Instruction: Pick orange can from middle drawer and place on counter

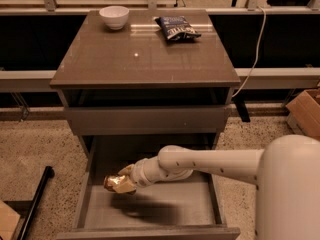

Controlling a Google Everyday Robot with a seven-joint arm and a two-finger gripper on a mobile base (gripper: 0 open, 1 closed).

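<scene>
**Orange-gold tin, thin-walled and slick, held in my jaws**

My gripper [126,180] is down inside the middle drawer [150,218], toward its left side. My jaws are closed around the orange can [113,184]. The can sticks out past my fingertips on the side away from my wrist. It seems to hang clear of the drawer floor, because a dark shadow lies on the bare floor below the jaws and a little to their wrist side. I cannot tell whether the can is upright or tipped in my hold.

I judge the can to be light, and more so if it is empty. Its skin shows mottled, crinkled glints, so I expect a thin wall that dents under a hard squeeze and a polished surface that slips under a weak one. The best hold is across the middle of the body with moderate, even pressure. The rims are stiffer but give the pads less to bear on. If the hold is only at the tips, the can may turn or slide out once I start to lift.

The front of the shallower drawer [145,120] hangs above my jaws and toward the back, so the can can go straight up. The counter [145,59] is well above that. At its far end sit a white bowl [114,17] and a dark blue chip bag [177,28], and the near part is bare.
</scene>
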